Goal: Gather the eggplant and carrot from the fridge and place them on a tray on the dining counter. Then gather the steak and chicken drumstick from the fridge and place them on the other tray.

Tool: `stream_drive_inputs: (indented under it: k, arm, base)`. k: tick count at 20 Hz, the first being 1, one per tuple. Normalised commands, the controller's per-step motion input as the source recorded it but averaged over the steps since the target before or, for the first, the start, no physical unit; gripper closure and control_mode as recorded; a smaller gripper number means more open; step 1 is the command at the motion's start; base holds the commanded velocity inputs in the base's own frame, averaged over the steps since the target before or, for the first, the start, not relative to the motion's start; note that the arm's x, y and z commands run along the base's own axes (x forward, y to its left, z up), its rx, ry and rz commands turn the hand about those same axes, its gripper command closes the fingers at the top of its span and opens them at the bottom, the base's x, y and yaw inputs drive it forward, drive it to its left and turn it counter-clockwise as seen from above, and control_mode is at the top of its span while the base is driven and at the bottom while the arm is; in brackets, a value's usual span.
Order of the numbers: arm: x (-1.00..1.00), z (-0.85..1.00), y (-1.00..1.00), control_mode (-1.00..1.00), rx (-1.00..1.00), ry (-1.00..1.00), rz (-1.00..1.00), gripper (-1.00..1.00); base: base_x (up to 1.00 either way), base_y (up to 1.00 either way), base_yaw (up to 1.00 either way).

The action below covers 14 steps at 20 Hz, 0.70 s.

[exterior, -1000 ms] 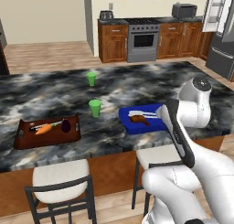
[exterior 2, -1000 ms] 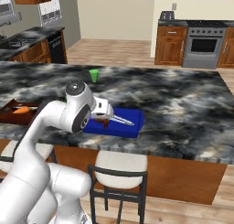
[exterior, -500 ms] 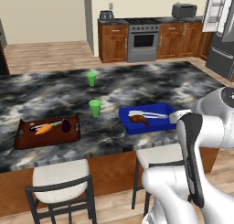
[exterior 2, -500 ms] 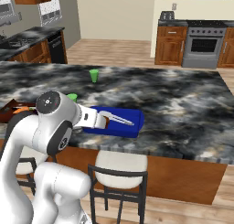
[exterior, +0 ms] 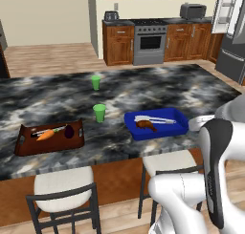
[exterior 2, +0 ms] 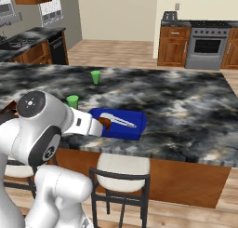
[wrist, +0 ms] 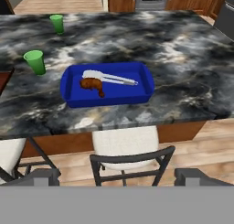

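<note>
Veggies look sorted, carrot (exterior: 46,134) and eggplant (exterior: 69,131) on the wooden tray (exterior: 24,143), chicken drumstick (wrist: 91,85) in the blue tray (wrist: 73,96), but I can't make out a steak there, and my claw (wrist: 117,175) hangs spread wide, holding nothing.

From my seat the table (exterior: 158,92) reads as polished black-and-grey marbled stone, faintly glossy, over a brown wood base. The tray (exterior: 24,143) near its left edge looks like reddish-brown matt wood. The other tray (exterior: 165,129) is smooth bright blue plastic with white tongs inside. I see two green cups (exterior: 99,112) that look like plain matt plastic. The chicken drumstick (wrist: 91,85) has a browned, slightly shiny skin. The stools (wrist: 124,144) have pale cushioned seats on dark metal frames. The floor (exterior 2: 116,52) is light wood plank.
</note>
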Motion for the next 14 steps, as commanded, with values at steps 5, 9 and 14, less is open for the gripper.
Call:
stream_drive_inputs:
  k: [5,9,14]
  arm:
    - [-0.04,0.0,0.01,1.0,-0.01,-0.03,0.0,-1.0]
    - [0.0,0.0,0.0,1.0,0.0,0.0,0.0,-1.0]
    - [0.0,0.0,0.0,1.0,0.0,0.0,0.0,-1.0]
  base:
    - [-0.42,-0.21,-0.05]
    - [-0.84,-0.71,-0.19]
    - [-0.28,-0.85,-0.18]
